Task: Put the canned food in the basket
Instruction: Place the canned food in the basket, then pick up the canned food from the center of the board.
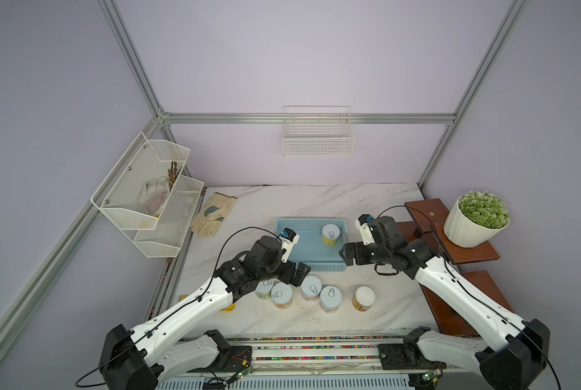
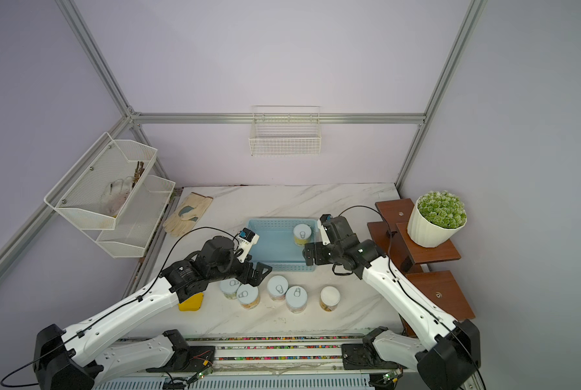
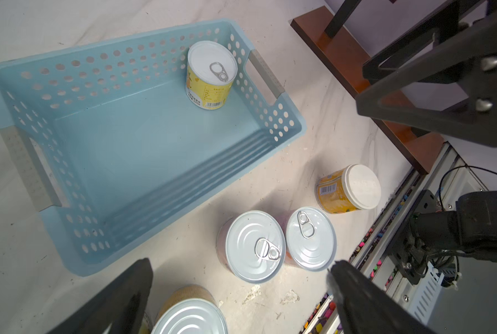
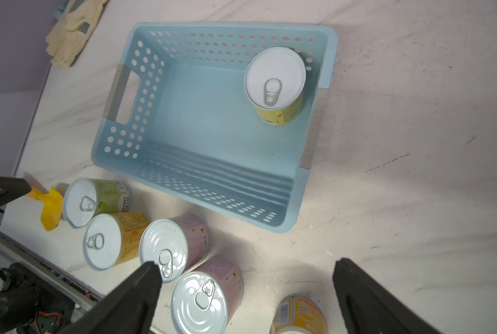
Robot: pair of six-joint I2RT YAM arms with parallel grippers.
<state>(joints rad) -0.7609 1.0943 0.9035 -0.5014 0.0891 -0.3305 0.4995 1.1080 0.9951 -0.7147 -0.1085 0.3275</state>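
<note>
My left gripper [image 1: 298, 273] hangs released and empty above the row of five cans [image 1: 330, 299] on the worktop [image 1: 282, 202], at the basket's [image 1: 311, 221] 6 o'clock. My right gripper [image 1: 345, 255], also released and empty, hovers at the basket's 4 o'clock. One can [image 1: 330, 234] stands in its 2 o'clock corner.

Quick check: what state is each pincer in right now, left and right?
Left pincer: open, holding nothing.
Right pincer: open, holding nothing.
</note>
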